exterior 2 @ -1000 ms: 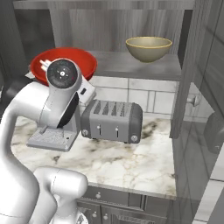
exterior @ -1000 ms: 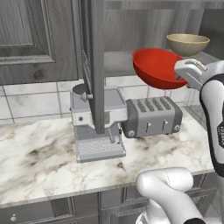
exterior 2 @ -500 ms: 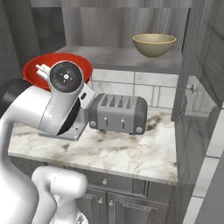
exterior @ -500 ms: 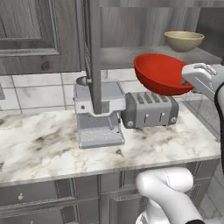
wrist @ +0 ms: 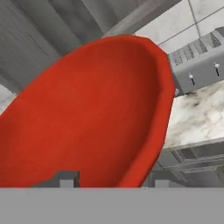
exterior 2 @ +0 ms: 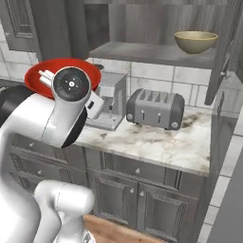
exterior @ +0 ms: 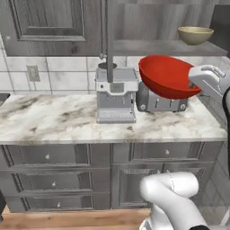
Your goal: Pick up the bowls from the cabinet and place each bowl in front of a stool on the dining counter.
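The glossy red round bowl (exterior: 167,76) hangs in the air in front of the silver four-slot toaster (exterior: 155,101), clear of the veined marble worktop (exterior: 67,121). It is tilted, its open mouth turned up and toward the gripper. The two-finger gripper (wrist: 107,180) pinches the bowl's rim, one dark fingertip (wrist: 65,178) inside the bowl and the other outside. The tan-olive bowl with the yellowish rim (exterior 2: 195,42) sits upright on the grey inner shelf of the dark grey wall cabinet (exterior 2: 156,50), well apart.
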